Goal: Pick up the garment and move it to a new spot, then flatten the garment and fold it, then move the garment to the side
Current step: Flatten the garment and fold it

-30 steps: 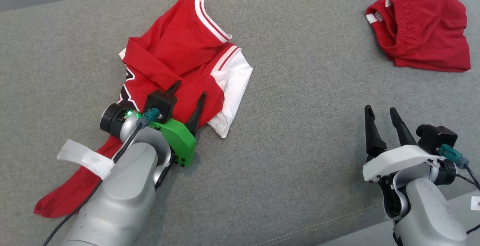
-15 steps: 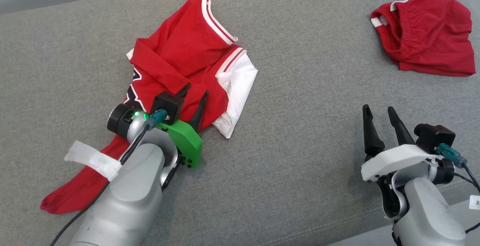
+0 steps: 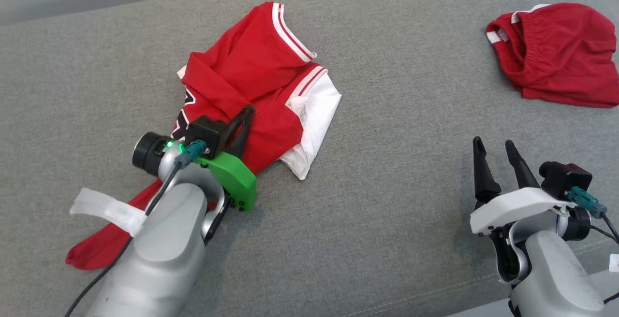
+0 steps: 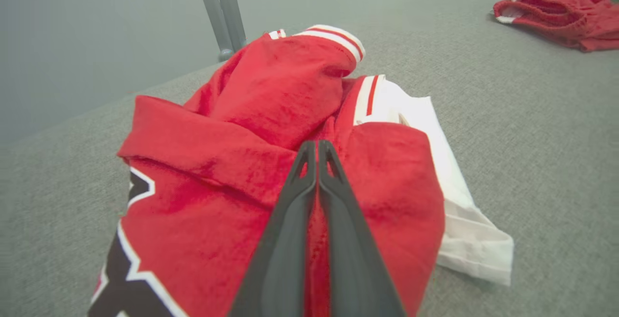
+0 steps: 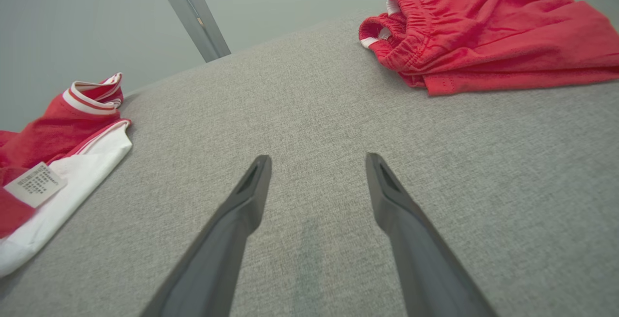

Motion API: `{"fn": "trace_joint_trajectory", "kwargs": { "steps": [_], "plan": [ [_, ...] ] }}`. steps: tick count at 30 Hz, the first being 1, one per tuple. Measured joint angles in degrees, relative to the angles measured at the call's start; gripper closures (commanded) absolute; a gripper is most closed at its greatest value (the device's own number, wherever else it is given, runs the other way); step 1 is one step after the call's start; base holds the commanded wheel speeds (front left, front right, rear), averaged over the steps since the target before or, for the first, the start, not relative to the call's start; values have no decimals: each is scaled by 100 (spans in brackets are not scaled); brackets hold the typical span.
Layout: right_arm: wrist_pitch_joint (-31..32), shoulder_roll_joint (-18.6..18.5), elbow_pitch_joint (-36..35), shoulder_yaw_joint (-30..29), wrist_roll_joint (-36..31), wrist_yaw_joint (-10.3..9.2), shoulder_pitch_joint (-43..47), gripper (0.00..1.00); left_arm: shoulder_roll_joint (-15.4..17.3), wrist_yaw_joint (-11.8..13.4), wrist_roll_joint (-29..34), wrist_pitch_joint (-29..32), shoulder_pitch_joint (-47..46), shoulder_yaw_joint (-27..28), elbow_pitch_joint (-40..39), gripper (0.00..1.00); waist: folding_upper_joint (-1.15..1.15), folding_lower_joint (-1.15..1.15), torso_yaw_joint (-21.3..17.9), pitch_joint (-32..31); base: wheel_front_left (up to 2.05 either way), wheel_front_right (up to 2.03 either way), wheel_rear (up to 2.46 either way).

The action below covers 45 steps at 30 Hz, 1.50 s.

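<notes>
Two red clothes are lying on the grey cloth-covered desk (image 3: 387, 186). The nearer one is the crumpled red and white cloth shirt (image 3: 251, 65), and it is sitting on the left part of the desk. It is stretching out long and thin. In the head view its long line is running from the lower left up to the upper right. One plain red end is pointing back toward the robot, partly under the left arm. The other end, with the white stripes, is pointing away toward the far edge of the desk. A white part with a small label is sticking out on the shirt's right side. A black and white picture is showing on its left side.

The left hand (image 3: 247, 111) is lying low over the middle of the shirt. It is clenching tight, and in the left wrist view the left hand (image 4: 317, 145) is pinching a fold of red cloth between its dark fingers.

The right hand (image 3: 493, 143) is hanging over bare desk, well apart from the shirt, with its fingers spread wide and nothing in them.

The bunched red cloth shorts (image 3: 561, 51) are lying far off at the right.
</notes>
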Motion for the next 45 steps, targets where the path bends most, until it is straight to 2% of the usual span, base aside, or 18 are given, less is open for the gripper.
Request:
{"fn": "trace_joint_trajectory", "kwargs": {
  "steps": [4,7,11,16,17,19,22,24,30,31,35,45],
  "plan": [
    [0,-18,-12,-69,3,0,59,0,68,37,40,-1,-13,488,-835,100,0,0,110,-62,0,0,0],
    [0,-15,-16,-76,10,0,92,0,293,137,73,-1,-65,993,-1235,100,0,0,209,-102,0,0,0],
    [0,-11,-48,-38,11,0,79,0,883,337,119,-1,-341,1758,-1350,100,0,0,300,-90,0,0,0],
    [0,-30,-147,48,30,0,-12,0,1748,526,147,0,-712,2437,-768,100,0,0,293,70,0,0,0],
    [0,-31,-166,77,31,0,-22,0,1903,573,140,-1,-760,2555,-617,91,0,0,275,113,0,0,0],
    [0,-45,-181,111,37,0,-20,0,2113,695,29,-1,-800,2786,-282,0,0,0,232,186,0,0,0],
    [0,-98,-213,87,66,0,-19,0,2291,890,-65,0,-792,3052,89,0,0,0,162,247,0,0,0],
    [0,-133,-249,44,68,0,-8,0,2235,868,-77,0,-716,3106,91,0,0,0,169,254,0,0,0],
    [0,-203,-341,91,30,0,-1,0,1589,638,2,-1,-209,3100,-367,0,0,0,405,220,0,0,0],
    [0,-203,-341,91,30,0,-1,0,1589,638,2,-1,-209,3100,-367,0,0,0,405,220,0,0,0],
    [0,-215,-346,275,5,0,-33,0,1096,538,93,0,199,3122,-783,0,0,-1,681,129,0,0,0],
    [0,-179,-180,791,-29,0,-307,0,174,208,409,0,984,3007,-1441,0,0,-1,1363,-110,0,0,0]
  ]
}}
